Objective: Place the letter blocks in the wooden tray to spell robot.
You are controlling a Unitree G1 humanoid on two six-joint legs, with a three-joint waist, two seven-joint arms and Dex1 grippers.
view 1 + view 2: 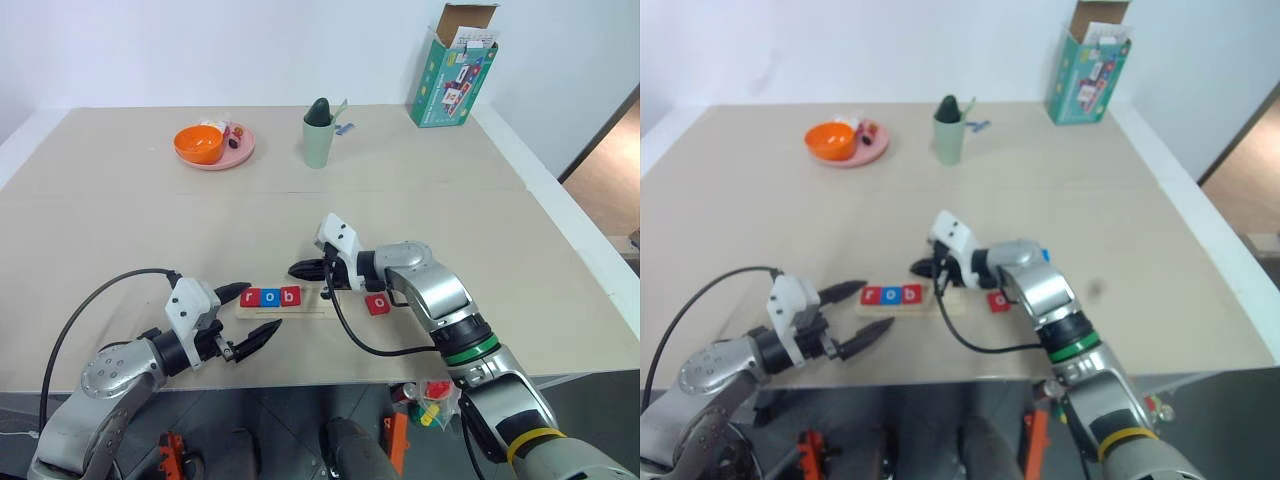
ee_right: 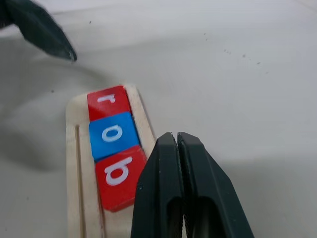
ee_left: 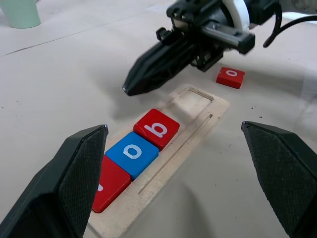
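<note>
We are seeing the wooden tray (image 1: 300, 305) lying flat near the front edge of the worktop (image 1: 120, 230), a long pale holder with a thin lengthwise groove. Three letter blocks are sitting in it edge to edge, filling its left part: a red r (image 1: 249, 297), a blue o (image 1: 270, 296) and a red b (image 1: 290, 295). The tray's right part is lying bare. A fourth block, a red o (image 1: 377, 304), is resting flat on the worktop just right of the tray, apart from it

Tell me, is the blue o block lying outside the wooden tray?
No, the blue o block sits in the wooden tray between two red blocks.
</note>
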